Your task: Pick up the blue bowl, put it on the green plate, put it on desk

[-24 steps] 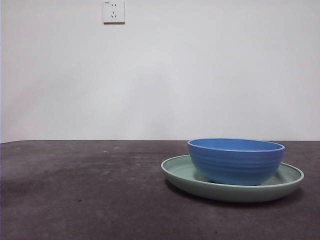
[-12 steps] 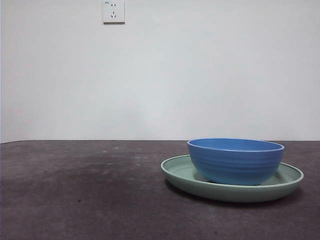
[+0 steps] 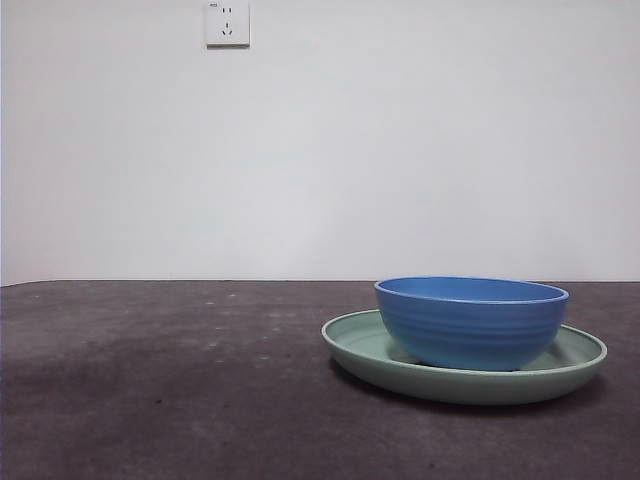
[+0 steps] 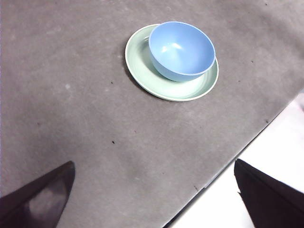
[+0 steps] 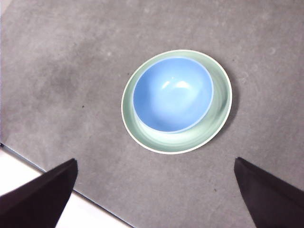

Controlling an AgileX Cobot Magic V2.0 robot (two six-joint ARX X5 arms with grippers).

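Overhead, white wall [image 3: 400, 160], socket [image 3: 227, 22], desk [image 3: 160, 400]

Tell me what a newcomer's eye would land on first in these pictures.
The blue bowl stands out first, sitting upright and empty inside the green plate, on the right side of the front view. The pair rests alone on the dark desk before a plain white wall with a power socket high up. Both wrist views look down on it from above, open fingers well clear.
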